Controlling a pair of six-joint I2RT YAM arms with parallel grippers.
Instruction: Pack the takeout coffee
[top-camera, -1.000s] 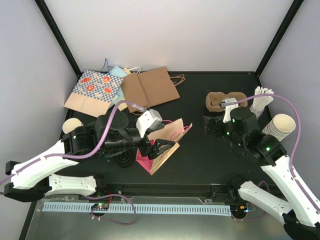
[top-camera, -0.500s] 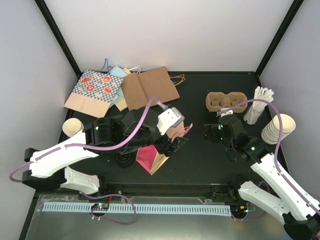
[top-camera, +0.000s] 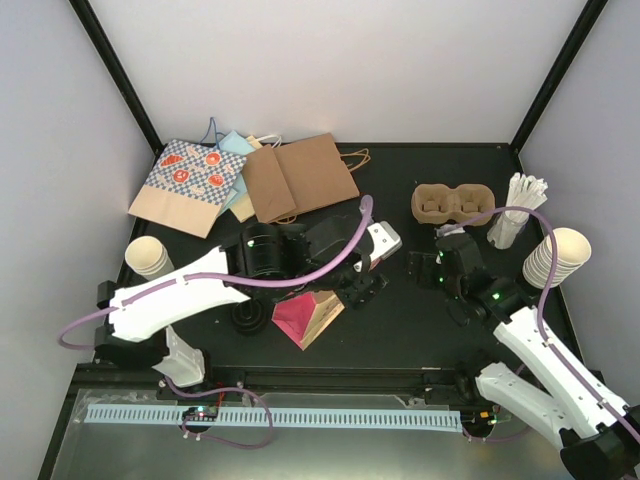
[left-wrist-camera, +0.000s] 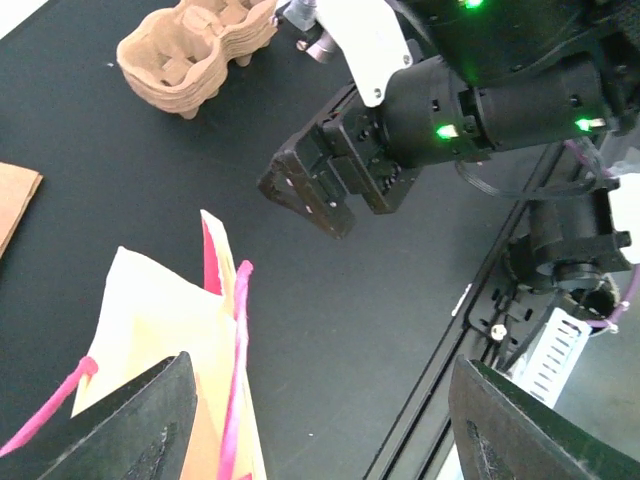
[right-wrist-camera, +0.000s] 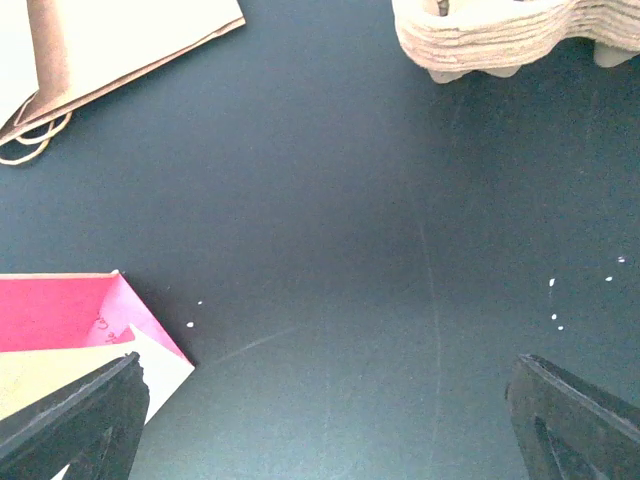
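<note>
Left gripper (left-wrist-camera: 320, 365) has swung right past pink-lined bag (left-wrist-camera: 150, 320), jaws apart, poss. closing; right gripper (right-wrist-camera: 325, 365) now wide open: bag prep.

This is a robotics lab test cell. A black table (top-camera: 400, 200) is boxed in by plain white walls (top-camera: 330, 70) and black posts (top-camera: 115, 70). The left arm (top-camera: 170, 295) and right arm (top-camera: 540, 345), both white, are bolted to a rail (top-camera: 340, 380) along the near edge. Purple cables (top-camera: 330, 262) loop off them, and a slotted cable duct (top-camera: 280, 417) runs nearer still. Café props are laid out: paper bags (top-camera: 300, 178) far left, pulp carriers (top-camera: 452, 202) far right, a cup stack (top-camera: 555, 258) at the right edge.
</note>
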